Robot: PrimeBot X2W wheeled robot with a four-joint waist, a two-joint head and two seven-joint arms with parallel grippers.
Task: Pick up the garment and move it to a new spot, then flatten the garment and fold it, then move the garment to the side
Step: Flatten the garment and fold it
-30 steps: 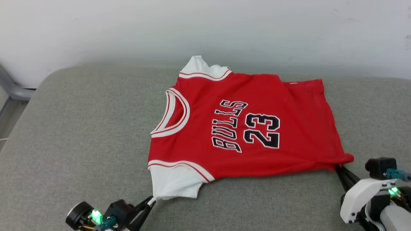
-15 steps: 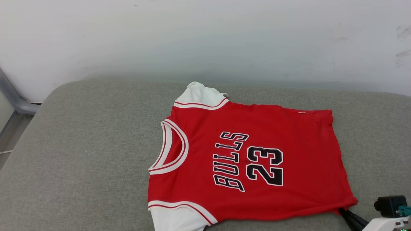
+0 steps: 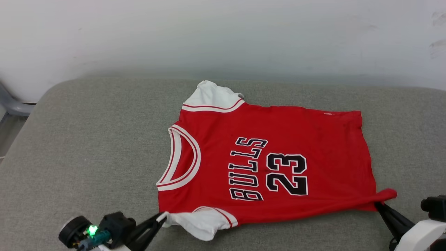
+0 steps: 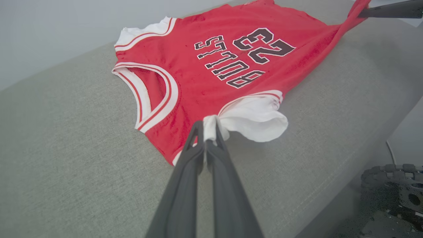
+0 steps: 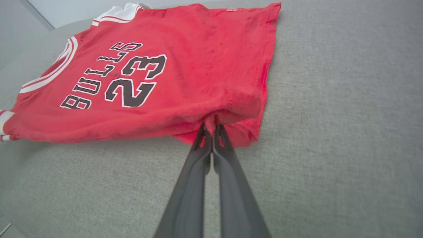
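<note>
Red jersey (image 3: 278, 139) is pinched: sleeve (image 3: 202, 223) by left jaws, hem corner (image 3: 386, 194) by right jaws. Shallow bites could be lost under uneven pull.

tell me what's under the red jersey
A grey cushion shows all around the jersey spread on it. The left fingers pinch the near sleeve, the right fingers a hem corner. Whatever lies beneath the flat cloth is covered.
</note>
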